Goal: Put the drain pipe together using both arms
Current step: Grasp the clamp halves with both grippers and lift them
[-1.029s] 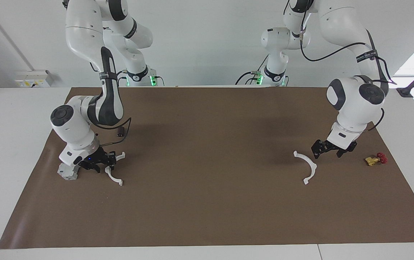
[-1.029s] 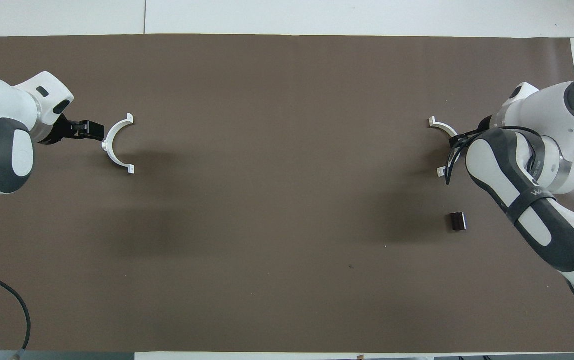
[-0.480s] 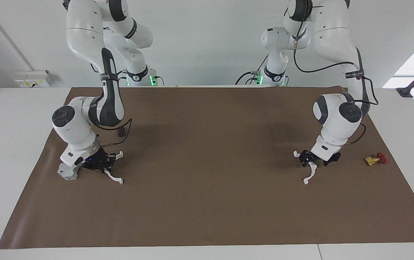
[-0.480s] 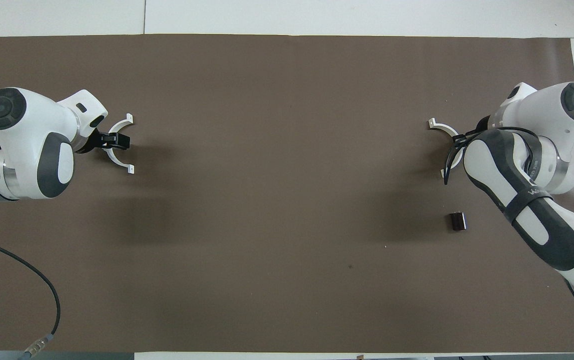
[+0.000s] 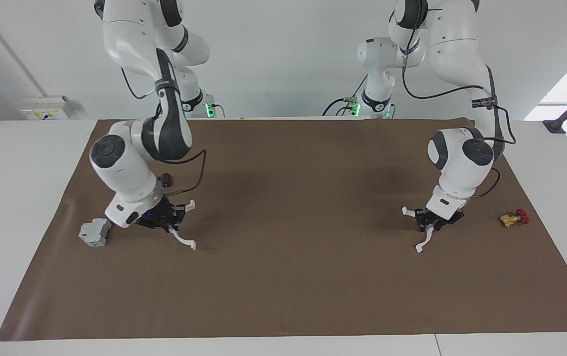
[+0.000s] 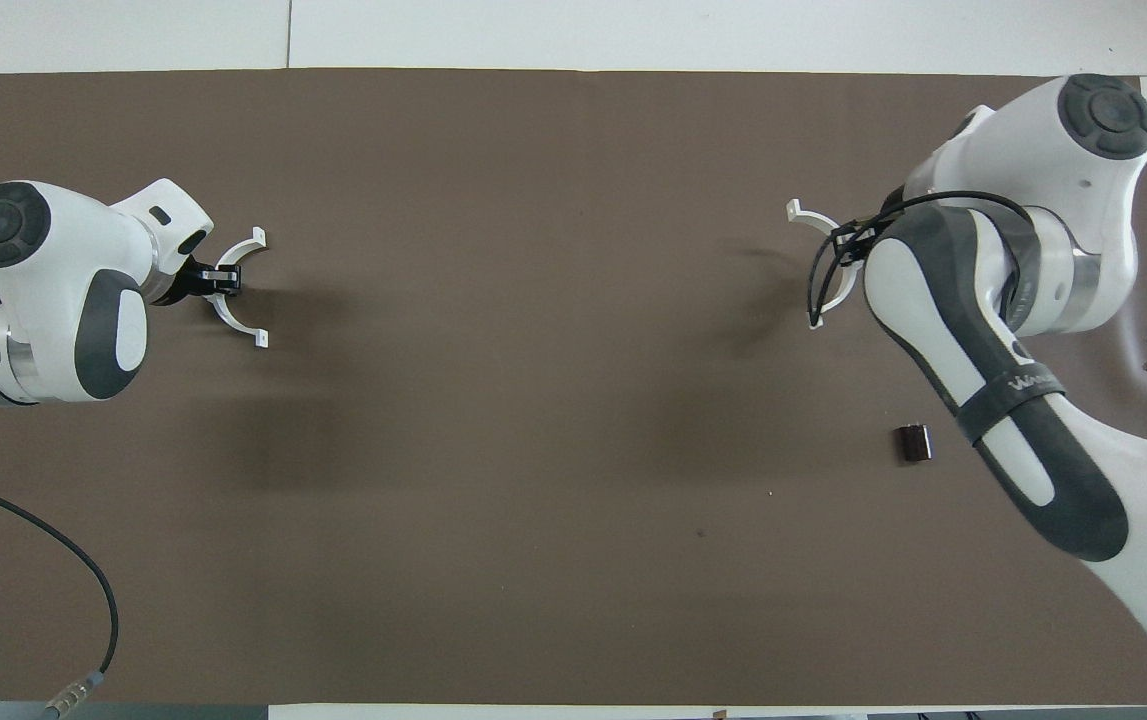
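White half-ring [image 5: 184, 221] clamped in right end effector [image 5: 170, 219], other half-ring [image 5: 424, 228] in left end effector [image 5: 429, 223] (arcs bowing apart).

Two glossy white jointed arms, the left arm [image 5: 461, 163] and the right arm [image 5: 130, 163], are fitted with black round joint caps and dark grey forearm panels. Black cables are strapped alongside. Green lights are seen at the bases.
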